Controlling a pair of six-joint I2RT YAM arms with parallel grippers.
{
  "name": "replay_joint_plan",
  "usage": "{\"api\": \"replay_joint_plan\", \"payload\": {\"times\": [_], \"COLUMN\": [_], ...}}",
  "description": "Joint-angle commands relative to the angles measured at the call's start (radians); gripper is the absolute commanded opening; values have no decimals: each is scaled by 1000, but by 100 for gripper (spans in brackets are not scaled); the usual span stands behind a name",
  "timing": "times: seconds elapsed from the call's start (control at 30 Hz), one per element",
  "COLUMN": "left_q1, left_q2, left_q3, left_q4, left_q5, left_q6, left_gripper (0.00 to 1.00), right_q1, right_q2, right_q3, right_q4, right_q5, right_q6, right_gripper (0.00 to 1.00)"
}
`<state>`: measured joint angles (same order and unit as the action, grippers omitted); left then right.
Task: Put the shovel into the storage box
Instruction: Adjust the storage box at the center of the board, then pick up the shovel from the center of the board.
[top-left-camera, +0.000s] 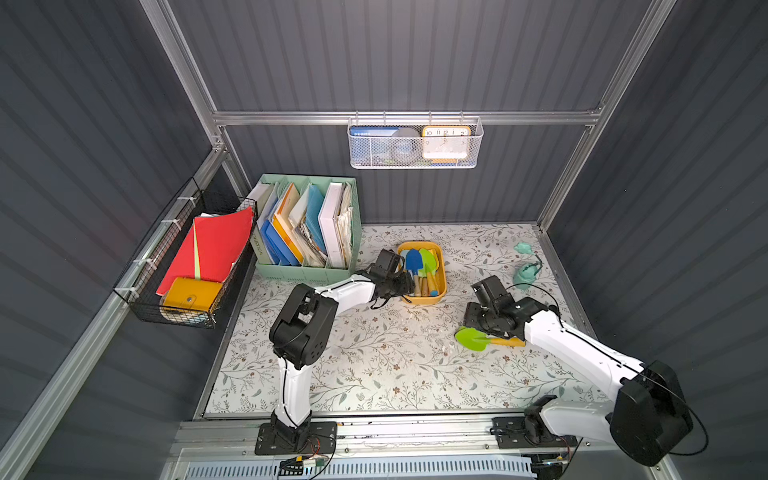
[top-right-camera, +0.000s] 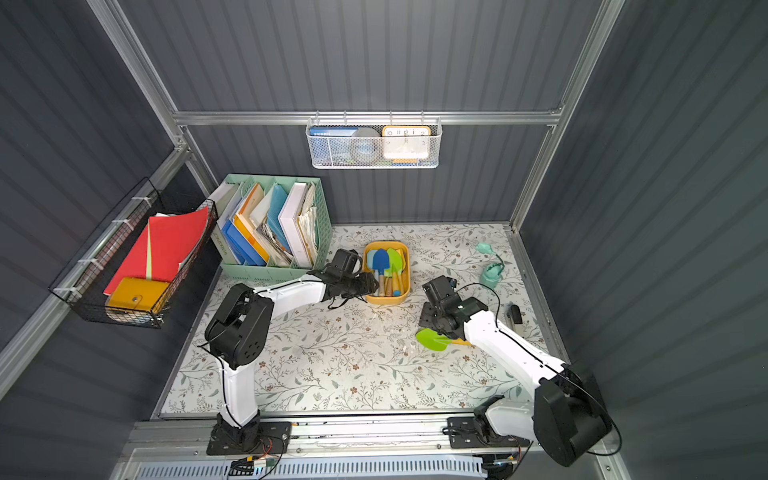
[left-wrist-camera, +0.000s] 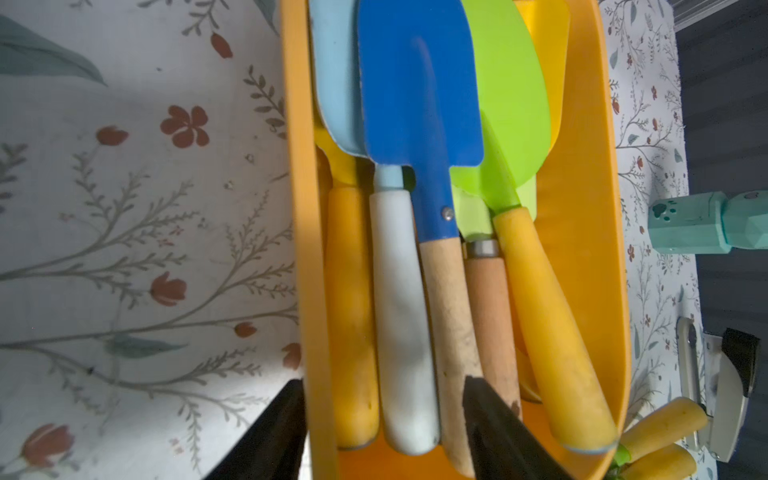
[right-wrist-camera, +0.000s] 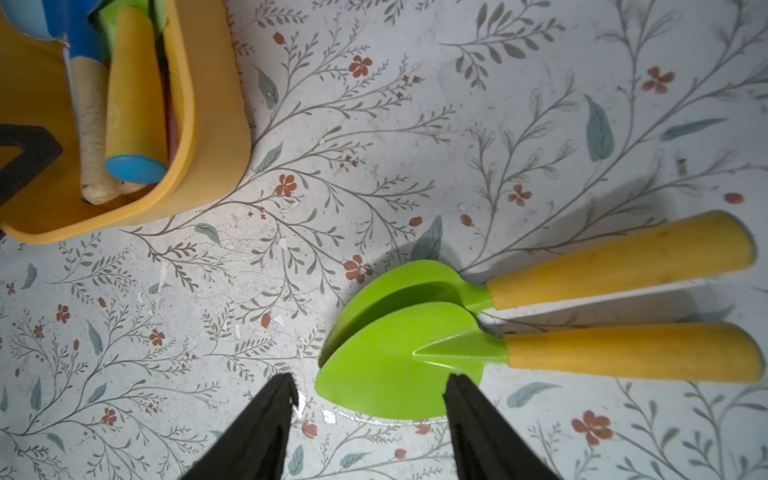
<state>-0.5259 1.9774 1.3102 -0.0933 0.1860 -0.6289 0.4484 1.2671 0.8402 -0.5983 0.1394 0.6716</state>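
The yellow-orange storage box (top-left-camera: 444, 274) (top-right-camera: 408, 270) stands at mid-table and holds several shovels, among them a blue-bladed one (left-wrist-camera: 415, 83). My left gripper (top-left-camera: 405, 286) (left-wrist-camera: 382, 378) is open at the box's near end. One finger is outside the box wall (left-wrist-camera: 309, 249), the other among the handles. Two green shovels with yellow handles (right-wrist-camera: 395, 374) (top-left-camera: 471, 338) lie side by side on the table, right of the box. My right gripper (top-left-camera: 471, 322) (right-wrist-camera: 370, 376) hangs open over the nearer blade's tip, holding nothing.
A mint-green file organizer (top-left-camera: 307, 270) stands just left of the box. A white mesh basket (top-left-camera: 415, 145) hangs on the back wall, and a black wire basket (top-left-camera: 187, 266) hangs on the left wall. Teal objects (top-left-camera: 524, 276) and a black-and-white tool (top-right-camera: 515, 316) sit near the right edge.
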Motion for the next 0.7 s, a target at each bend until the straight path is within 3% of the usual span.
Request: {"api": "replay_joint_plan", "payload": {"times": [0.0,0.13,0.2,0.37,0.67], "left_q1": [3,3,2,1,0], "left_q2": [-98,-173,-211,-291,-345], "left_q3": [-39,-113,-153,-249,-352], "left_q4": [15,22,33,67,99], "left_q5": [-18,-40,-42,-42,-39], "left_q6": [-14,-27,-35,-66,-103], "left_gripper": [65,66,66,66,67], "right_q1": [-34,-80,-96,-152,-270], "right_q2": [-11,-16,-20,-46,-39], "right_q3": [-7,-15,-15,-41,-97], "right_q4": [-75,-105,-124,-127,-63], "right_q5": [3,-17,-20,-23,-76], "right_q6": [-4,-3,-7,-21,-58], "right_gripper": [65,65,73,79,81]}}
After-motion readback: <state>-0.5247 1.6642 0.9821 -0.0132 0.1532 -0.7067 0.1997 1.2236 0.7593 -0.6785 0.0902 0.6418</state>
